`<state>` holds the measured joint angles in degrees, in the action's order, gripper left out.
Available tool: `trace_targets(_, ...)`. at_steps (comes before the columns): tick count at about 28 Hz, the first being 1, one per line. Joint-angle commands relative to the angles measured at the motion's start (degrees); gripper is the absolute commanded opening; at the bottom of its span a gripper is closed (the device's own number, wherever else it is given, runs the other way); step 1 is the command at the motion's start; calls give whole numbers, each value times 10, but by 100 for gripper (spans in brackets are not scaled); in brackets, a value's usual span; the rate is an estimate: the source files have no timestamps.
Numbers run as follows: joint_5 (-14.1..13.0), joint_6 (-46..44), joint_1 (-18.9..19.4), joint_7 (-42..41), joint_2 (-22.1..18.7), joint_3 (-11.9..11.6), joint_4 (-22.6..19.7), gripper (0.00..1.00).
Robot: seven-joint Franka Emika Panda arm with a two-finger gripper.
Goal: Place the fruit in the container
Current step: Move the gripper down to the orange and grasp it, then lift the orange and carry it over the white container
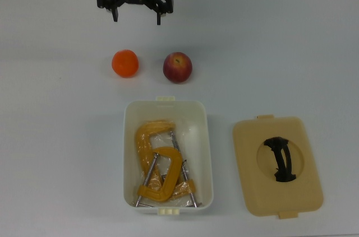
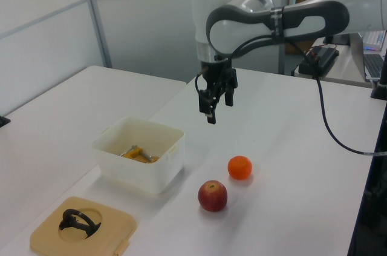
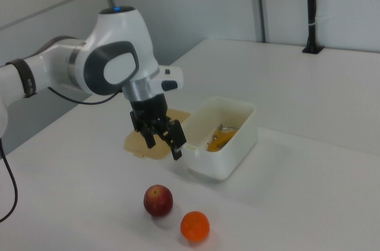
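Observation:
The fruit are a bright orange and a dark red apple, side by side on the white table. Both lie just beyond the short end of the white container. My gripper hangs open and empty in the air, above the table on the far side of the fruit from the container. In the left view the gripper is well above the orange and the apple. The right view shows the gripper higher than the apple and the orange, beside the container.
Orange-yellow metal clamps lie inside the container. A flat tan lid with a black handle rests on the table at the top view's right of the container. The table's edge runs close to the container's near end in the top view.

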<state>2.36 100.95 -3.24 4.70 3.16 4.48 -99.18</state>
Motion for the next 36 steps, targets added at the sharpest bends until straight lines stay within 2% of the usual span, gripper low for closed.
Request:
trace_targets(1, 4, 21, -2, -15, 23, -2, -28, 100)
trace_targets(3, 23, 28, -2, -15, 46, -2, -29, 100)
trace_targets(8, 48, 41, -4, -15, 78, -2, -30, 100)
trace_targets(20, 122, 102, -12, -14, 136, -3, -81, 100)
trace_targets(29, 129, 115, -20, -8, 142, -2, -111, 100)
trace_targets(30, 129, 115, -21, -8, 144, -2, -111, 97)
trace_targets(34, 125, 115, -26, -8, 149, -2, -108, 61)
trace_targets(36, 117, 112, -33, -12, 142, -3, -104, 48)
